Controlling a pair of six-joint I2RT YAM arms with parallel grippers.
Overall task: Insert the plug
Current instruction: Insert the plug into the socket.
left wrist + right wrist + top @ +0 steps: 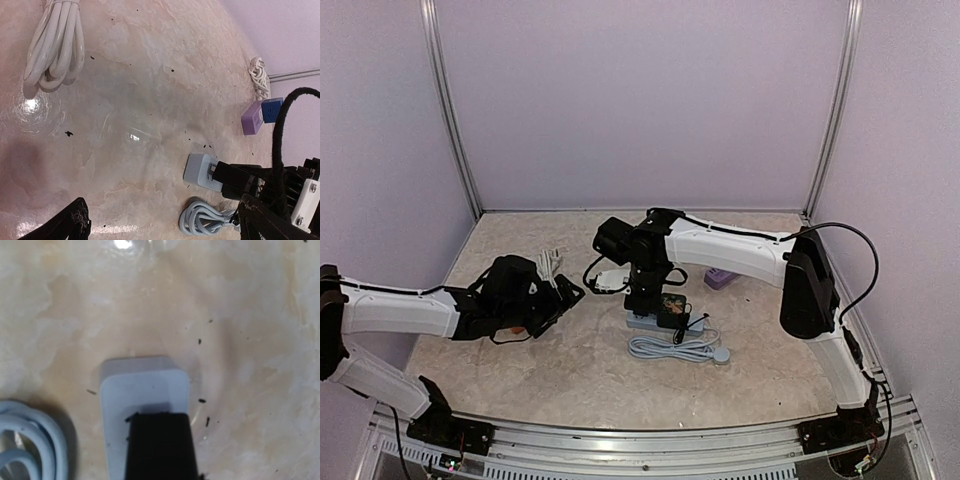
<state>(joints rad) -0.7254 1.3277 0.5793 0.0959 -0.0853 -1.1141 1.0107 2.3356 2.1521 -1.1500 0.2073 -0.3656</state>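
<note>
Enclosure: pale lilac walls (640, 100), aluminium corner posts (450, 110), beige marbled tabletop (570, 370) with glare spots and scattered dark specks.

Left gripper (167, 220) hovers low over bare table, fingers spread wide with nothing between them. A white cable coil (52, 45) lies ahead of it.

Right gripper (645, 303) points straight down at mid-table over the left end of a pale grey power strip (142, 390). Its fingers are nearly closed.

In the top view the strip's long axis runs left to right. In the right wrist view it runs up the frame, rounded end at the top. A bundled grey cable (670, 348) lies just beside the strip, on the near side.

Black plug (157, 445): on the strip's top face near its end, directly under the right gripper. Its long side lies along the strip. How deep it sits cannot be told.

Purple block (251, 120) and blue block (272, 109) touch each other, well beyond the strip. Marks on the blue face are too small to read.
</note>
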